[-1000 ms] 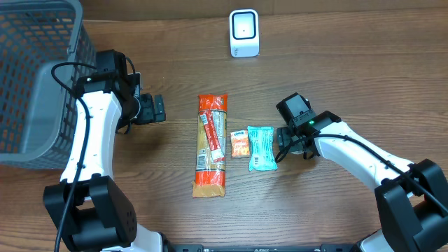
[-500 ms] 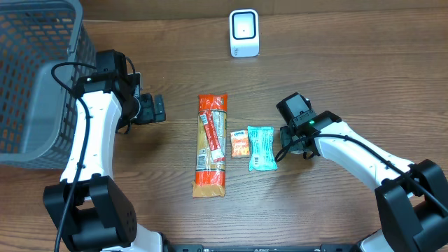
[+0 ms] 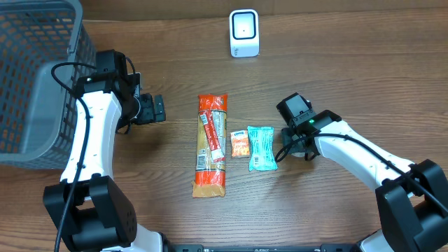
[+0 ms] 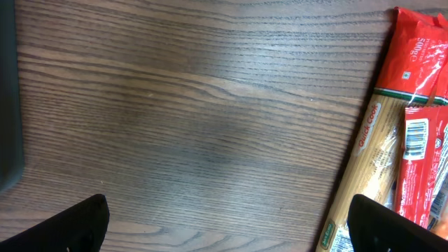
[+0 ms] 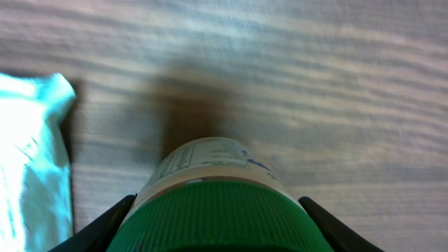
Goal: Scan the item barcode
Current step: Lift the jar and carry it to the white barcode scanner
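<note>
The right end effector (image 5: 217, 218) is clamped on the green-capped bottle (image 5: 213, 171), which seems to stand on the table (image 3: 350, 70) just beside a teal packet (image 3: 262, 148). The left end effector (image 4: 229, 225) hangs wide apart and empty. Lifting the bottle and carrying it to the scanner (image 3: 244, 33) are both left to do.

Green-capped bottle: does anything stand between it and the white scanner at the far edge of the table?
Nothing visible does. The green-capped bottle sits in the right gripper, and only bare table lies between it and the white scanner. The teal packet lies beside the bottle, off that path.
</note>
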{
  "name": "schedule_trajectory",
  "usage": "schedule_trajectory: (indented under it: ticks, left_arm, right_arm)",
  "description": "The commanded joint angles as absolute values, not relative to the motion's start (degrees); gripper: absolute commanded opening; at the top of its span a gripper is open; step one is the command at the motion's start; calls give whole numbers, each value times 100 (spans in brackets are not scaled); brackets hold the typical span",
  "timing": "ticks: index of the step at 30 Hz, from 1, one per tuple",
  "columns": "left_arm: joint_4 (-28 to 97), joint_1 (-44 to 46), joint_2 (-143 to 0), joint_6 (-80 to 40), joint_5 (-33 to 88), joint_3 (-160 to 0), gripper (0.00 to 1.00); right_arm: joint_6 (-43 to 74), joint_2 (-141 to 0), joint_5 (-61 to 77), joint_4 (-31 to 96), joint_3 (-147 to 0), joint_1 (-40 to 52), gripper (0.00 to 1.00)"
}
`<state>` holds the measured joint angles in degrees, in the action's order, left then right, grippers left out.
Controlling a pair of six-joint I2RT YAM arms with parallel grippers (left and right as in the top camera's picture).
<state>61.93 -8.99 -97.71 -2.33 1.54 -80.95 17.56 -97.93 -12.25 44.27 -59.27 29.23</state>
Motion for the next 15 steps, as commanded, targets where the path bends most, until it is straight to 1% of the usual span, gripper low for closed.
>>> schedule_trajectory:
  ticks: [1,4,8,15]
  left_arm:
    - [6187,-897,-9642,-82,217,-8173,100]
    - [6187,-897,-9642,-82,217,-8173,100]
    - [6187,-897,-9642,-82,217,-8173,100]
    - [6187,-897,-9642,-82,217,-8173,100]
  right_arm:
    - [1754,-9760,-1282,4700,-6156,2886,27]
    - [1732,-9692,-1210,4965,-6399,2886,27]
    - [1603,-9666,-580,5336,-6836,2886,27]
    - [1621,-9666,78,6082,-7771,2886,27]
